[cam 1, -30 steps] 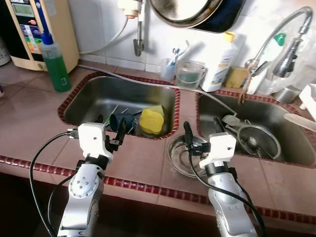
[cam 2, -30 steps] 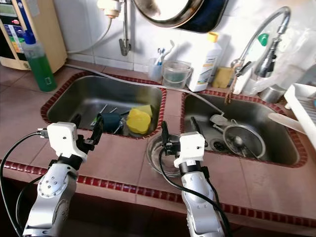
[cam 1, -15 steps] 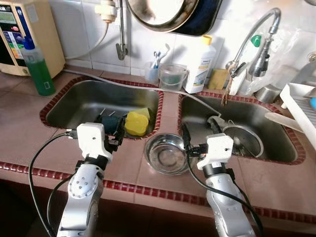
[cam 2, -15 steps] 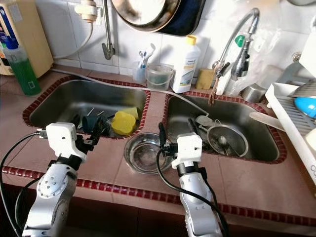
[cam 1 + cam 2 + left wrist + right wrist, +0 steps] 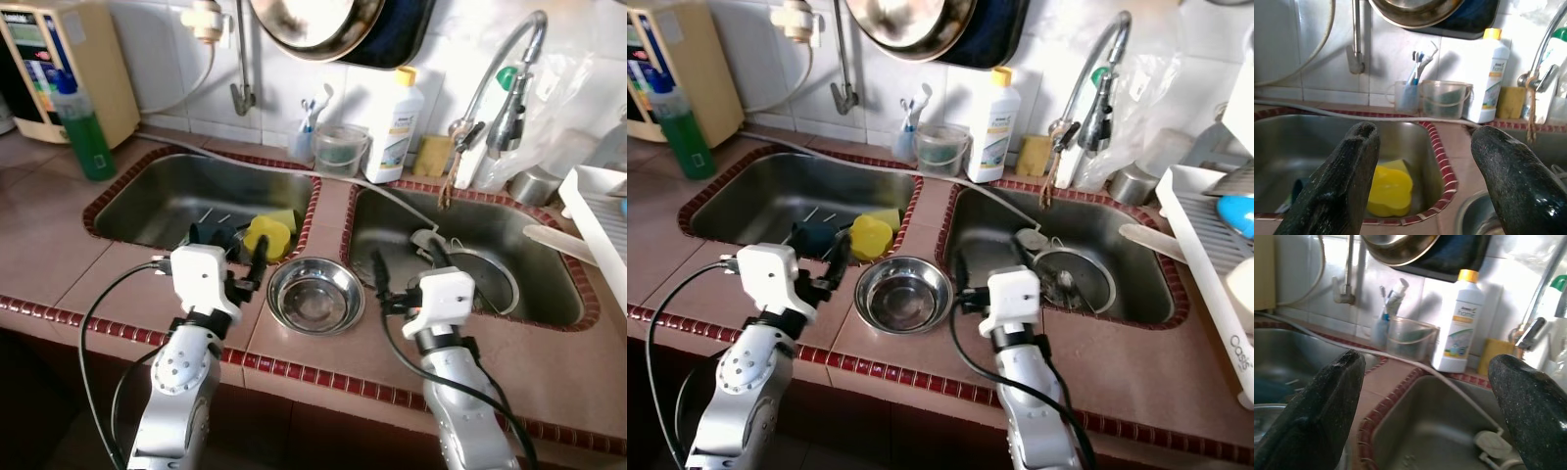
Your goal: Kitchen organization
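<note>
Round stainless steel bowl (image 5: 315, 294) sitting on tiled tabletop (image 5: 69, 264) between both sinks. Left claw (image 5: 247, 266) and right claw (image 5: 404, 272) hovering either side, spread wide, holding nothing. Best: pinching the rim squarely, lifting level.

A home kitchen. A tiled surface (image 5: 59, 264) edged in dark red trim holds two steel sinks (image 5: 157, 201), the one at 2 o'clock under a curved tap (image 5: 500, 69). Against the white tiled wall at 12 o'clock stand a dish soap bottle (image 5: 396, 125), a cup of toothbrushes (image 5: 304, 137) and a sponge (image 5: 434, 155). A pan (image 5: 313, 15) hangs above, and a dish rack (image 5: 1215, 245) sits at 3 o'clock.
</note>
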Available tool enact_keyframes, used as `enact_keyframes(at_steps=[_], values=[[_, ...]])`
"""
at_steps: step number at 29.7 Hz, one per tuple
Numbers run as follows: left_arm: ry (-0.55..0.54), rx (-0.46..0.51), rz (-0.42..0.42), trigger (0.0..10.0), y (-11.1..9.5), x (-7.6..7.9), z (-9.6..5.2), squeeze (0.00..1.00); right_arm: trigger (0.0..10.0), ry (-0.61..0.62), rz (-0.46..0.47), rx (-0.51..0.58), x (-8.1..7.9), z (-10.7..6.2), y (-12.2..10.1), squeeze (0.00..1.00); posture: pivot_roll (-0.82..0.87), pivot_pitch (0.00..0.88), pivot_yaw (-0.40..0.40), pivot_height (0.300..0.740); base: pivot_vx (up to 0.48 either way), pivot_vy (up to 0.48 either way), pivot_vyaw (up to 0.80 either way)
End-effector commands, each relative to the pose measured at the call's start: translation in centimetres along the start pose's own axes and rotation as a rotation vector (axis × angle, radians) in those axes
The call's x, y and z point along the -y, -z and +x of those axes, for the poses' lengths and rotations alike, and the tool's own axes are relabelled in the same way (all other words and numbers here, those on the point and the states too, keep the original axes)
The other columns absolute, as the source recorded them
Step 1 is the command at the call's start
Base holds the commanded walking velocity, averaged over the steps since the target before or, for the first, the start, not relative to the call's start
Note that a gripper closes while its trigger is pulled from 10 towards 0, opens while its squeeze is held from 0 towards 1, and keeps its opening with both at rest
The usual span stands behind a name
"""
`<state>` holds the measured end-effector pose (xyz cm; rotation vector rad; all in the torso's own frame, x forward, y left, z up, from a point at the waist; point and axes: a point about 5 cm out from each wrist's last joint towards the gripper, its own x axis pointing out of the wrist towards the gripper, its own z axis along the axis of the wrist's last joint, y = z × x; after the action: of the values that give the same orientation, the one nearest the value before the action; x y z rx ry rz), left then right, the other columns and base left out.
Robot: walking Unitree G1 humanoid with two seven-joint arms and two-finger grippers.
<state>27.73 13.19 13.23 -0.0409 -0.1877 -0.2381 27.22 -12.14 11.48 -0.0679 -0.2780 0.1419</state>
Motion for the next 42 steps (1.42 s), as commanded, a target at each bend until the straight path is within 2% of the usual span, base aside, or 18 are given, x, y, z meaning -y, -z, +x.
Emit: enact_keyframes(at_steps=[1,12,19,24,26,31,42], values=[[0.034,0.008,0.014,10.0,-0.3,0.3,-0.1,0.00,10.0,-0.004,0.007,0.010,-0.1,0.2,-0.3,0.00,-0.11,0.000,-0.070,0.740,0.000,0.000,0.00],[0.160,-0.009,0.092,10.0,-0.2,0.5,-1.0,0.00,10.0,-0.040,-0.016,-0.006,0.7,-0.8,-0.2,0.00,-0.12,0.014,-0.061,0.740,0.000,0.000,0.00],[0.179,-0.019,0.133,10.0,-0.3,-0.7,-1.5,0.00,10.0,-0.038,-0.026,-0.022,1.3,-1.7,-0.1,0.00,-0.13,0.022,-0.056,0.740,0.000,0.000,0.00],[0.225,-0.020,0.155,10.0,-0.4,-0.8,-2.0,0.00,10.0,-0.053,-0.026,-0.037,1.4,-2.5,-0.1,0.00,-0.12,0.024,-0.055,0.740,0.000,0.000,0.00],[0.280,-0.012,0.189,10.0,-0.5,-0.7,-2.4,0.00,10.0,-0.064,-0.029,-0.040,1.5,-2.7,-0.1,0.00,-0.12,0.026,-0.057,0.740,0.000,0.000,0.00],[0.363,-0.015,0.211,10.0,-0.6,-0.3,-3.1,0.00,10.0,-0.065,-0.034,-0.044,1.9,-2.8,-0.2,0.00,-0.12,0.027,-0.054,0.740,0.000,0.000,0.00],[0.516,-0.040,0.179,10.0,0.1,1.9,-5.4,0.00,10.0,-0.055,-0.032,-0.049,1.8,-3.1,-0.3,0.00,-0.13,0.027,-0.039,0.740,0.000,0.000,0.00]])
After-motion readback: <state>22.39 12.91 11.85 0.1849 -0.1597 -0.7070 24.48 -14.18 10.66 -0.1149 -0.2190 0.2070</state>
